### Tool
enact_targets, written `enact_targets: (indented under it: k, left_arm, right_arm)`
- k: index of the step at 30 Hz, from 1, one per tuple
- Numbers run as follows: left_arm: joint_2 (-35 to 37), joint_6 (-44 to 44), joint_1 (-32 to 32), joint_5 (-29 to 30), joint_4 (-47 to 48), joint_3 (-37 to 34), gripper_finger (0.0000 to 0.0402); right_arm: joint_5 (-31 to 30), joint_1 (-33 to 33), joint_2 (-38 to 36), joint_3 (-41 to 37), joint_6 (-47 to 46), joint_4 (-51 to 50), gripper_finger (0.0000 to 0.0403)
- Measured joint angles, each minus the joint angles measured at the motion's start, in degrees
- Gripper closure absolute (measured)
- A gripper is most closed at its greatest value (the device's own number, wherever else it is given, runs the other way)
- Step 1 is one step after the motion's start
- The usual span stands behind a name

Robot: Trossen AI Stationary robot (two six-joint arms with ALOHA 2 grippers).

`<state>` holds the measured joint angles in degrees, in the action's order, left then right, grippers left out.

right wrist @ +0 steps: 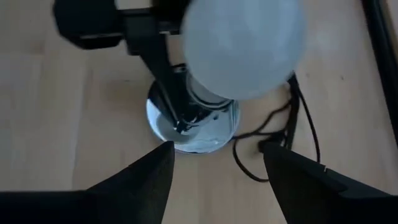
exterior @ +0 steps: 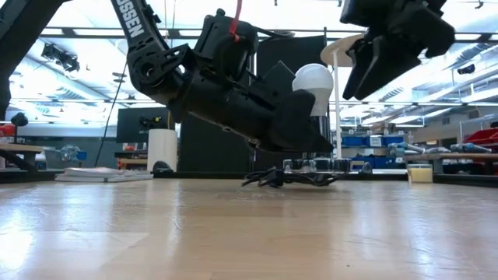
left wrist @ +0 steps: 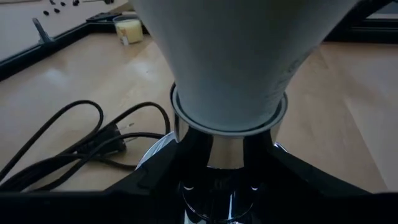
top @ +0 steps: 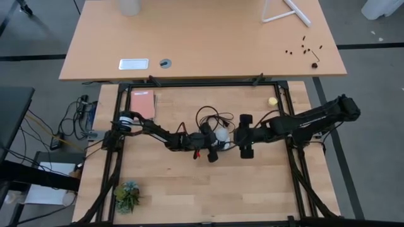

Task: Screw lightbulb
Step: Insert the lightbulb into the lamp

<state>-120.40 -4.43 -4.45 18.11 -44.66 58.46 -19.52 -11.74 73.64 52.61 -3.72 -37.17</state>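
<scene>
Left gripper [top: 213,151] clamps the socket [right wrist: 193,124] under the lightbulb [exterior: 313,84]; right gripper [right wrist: 217,155] open above, empty.

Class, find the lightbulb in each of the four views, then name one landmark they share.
High view: lightbulb at table centre, between both arms.
Low view: white globe upper middle.
Left wrist view: fills the upper centre.
Right wrist view: upper centre.
Shared landmark: the shiny socket disc beneath it.
</scene>
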Motion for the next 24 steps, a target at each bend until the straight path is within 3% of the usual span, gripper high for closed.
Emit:
enact_targets:
  k: [5, 15, 24]
  left_arm:
    - [0.0, -0.3, -0.2, 0.4, 0.3, 0.0, 0.0202]
    - [0.0, 2.0, -0.4, -0.8, 0.4, 0.0, 0.0139]
    - [0.0, 2.4, -0.6, -0.8, 2.8, 0.0, 0.0143]
  right_arm:
    - [0.1, -1.0, 1.1, 1.8, 0.2, -5.4, 0.0122]
    - [0.1, -1.0, 1.3, 2.8, -0.7, -5.9, 0.0077]
    - [0.0, -1.0, 1.2, 2.9, -0.7, -8.0, 0.0077]
